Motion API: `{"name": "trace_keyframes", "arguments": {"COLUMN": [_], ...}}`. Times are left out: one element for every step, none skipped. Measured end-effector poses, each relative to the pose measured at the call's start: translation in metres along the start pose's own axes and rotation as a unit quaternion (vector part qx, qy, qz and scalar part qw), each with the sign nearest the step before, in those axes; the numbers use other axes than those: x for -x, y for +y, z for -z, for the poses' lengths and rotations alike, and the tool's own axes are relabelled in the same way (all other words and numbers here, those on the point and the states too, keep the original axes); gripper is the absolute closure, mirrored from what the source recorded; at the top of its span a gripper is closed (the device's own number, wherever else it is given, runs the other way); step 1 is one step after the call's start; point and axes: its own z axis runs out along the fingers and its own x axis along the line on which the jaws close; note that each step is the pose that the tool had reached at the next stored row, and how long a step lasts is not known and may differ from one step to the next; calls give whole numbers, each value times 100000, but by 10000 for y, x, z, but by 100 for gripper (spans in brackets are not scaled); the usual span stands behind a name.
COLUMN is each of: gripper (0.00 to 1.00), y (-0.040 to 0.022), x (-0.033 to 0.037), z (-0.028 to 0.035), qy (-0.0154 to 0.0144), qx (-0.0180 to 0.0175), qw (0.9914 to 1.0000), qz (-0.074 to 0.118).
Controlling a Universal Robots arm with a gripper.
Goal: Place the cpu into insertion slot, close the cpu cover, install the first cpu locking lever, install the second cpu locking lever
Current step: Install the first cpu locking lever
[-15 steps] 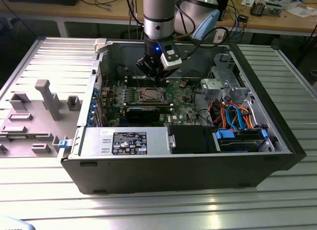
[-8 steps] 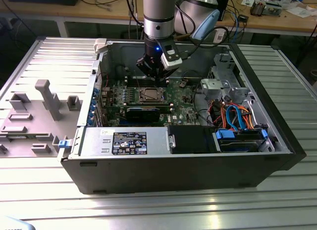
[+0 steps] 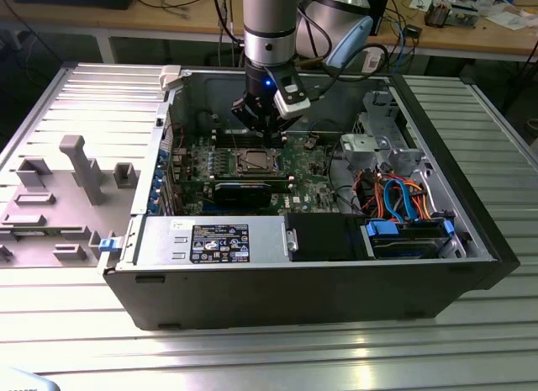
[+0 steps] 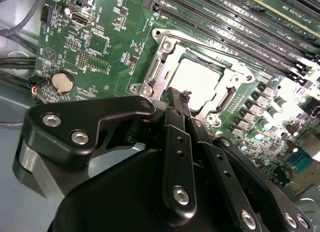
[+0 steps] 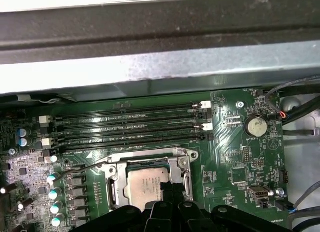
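cpu: small flat silvery square chip (image 5: pixel 149 186) sits in socket | silvery metal frame cover (image 4: pixel 161 57) lies over it, holding it | black claw (image 4: pixel 181 103) together, empty, just above

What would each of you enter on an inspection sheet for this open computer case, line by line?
Surface: ribbed metal table carrying the open case.
Job's things: cpu seated in the insertion slot; cpu cover down around it.
Clutter: grey plastic tray at the exterior view's left.
Grippers: gripper fingertips together just above the socket edge.
Cables: orange and blue leads by the drive bay.
Surroundings: workbench behind.
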Motion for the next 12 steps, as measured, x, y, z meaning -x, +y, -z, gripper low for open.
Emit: {"name": "trace_keyframes", "arguments": {"gripper": [89, 89, 89, 89, 89, 89, 89, 89, 89, 89, 89, 89], "y": [0, 0, 0, 0, 0, 0, 0, 0, 0, 0, 0, 0], "x": [0, 0, 0, 0, 0, 0, 0, 0, 0, 0, 0, 0], "z": [0, 0, 0, 0, 0, 0, 0, 0, 0, 0, 0, 0], "qy": [-3, -4, -7, -6, -7, -9, -11, -14, -11, -13, -16, -15], "qx": [6, 12, 20, 24, 32, 40, 46, 54, 56, 65, 74, 77], "qw": [100000, 100000, 99999, 99999, 99998, 99997, 99996, 99995, 99994, 99992, 99990, 99989], "qz": [146, 311, 417, 509, 672, 807, 902, 1038, 1128, 1276, 1409, 1500]}}
